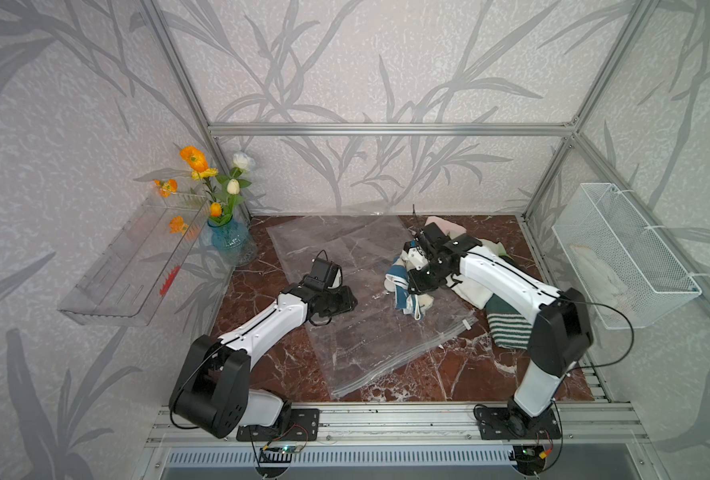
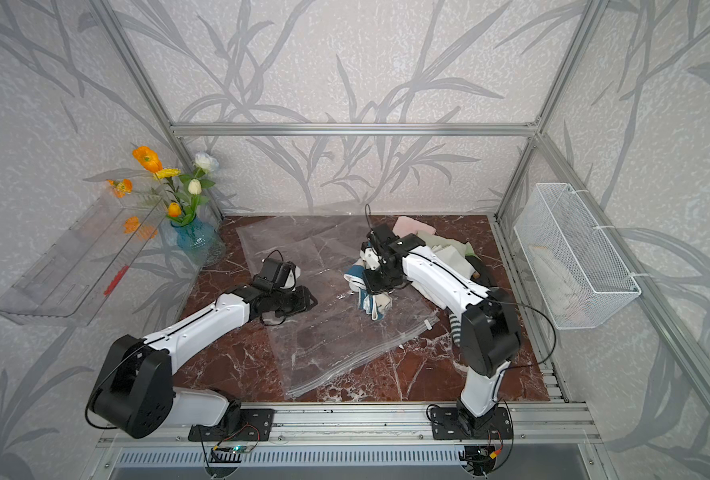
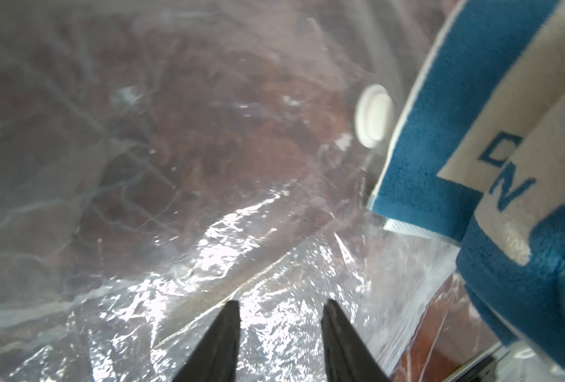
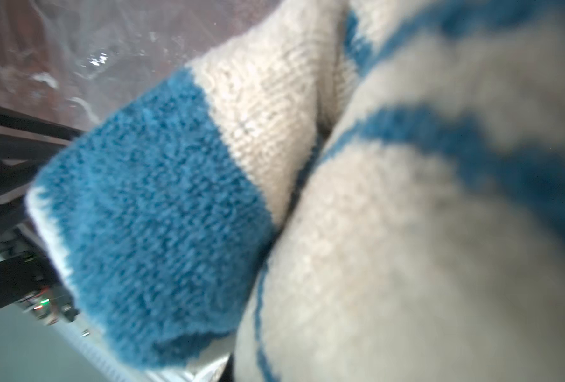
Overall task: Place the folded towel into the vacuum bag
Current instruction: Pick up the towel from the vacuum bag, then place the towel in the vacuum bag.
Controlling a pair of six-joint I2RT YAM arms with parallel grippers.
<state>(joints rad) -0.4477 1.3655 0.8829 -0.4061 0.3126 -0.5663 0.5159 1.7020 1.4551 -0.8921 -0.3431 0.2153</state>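
Note:
The vacuum bag [image 1: 366,336] [image 2: 324,345] lies flat and crinkled across the middle of the marble table, its zip strip [image 1: 399,368] toward the front. Its white round valve [image 3: 373,115] shows in the left wrist view. The folded towel [image 1: 403,297] [image 2: 370,305] [image 3: 466,139] [image 4: 162,198], blue and cream, hangs bunched over the bag's right part. My right gripper [image 1: 413,284] [image 2: 376,286] is shut on it, fingers buried in the cloth. My left gripper [image 1: 347,301] [image 2: 309,299] [image 3: 282,302] stands open low over the bag's left part, nothing between its fingers.
A heap of other cloths [image 1: 461,249] lies at the back right, and a green-striped one [image 1: 509,328] lies under the right arm. A blue vase of flowers [image 1: 228,239] stands at the back left. A clear shelf [image 1: 133,266] hangs on the left wall and a white wire basket [image 1: 623,257] on the right.

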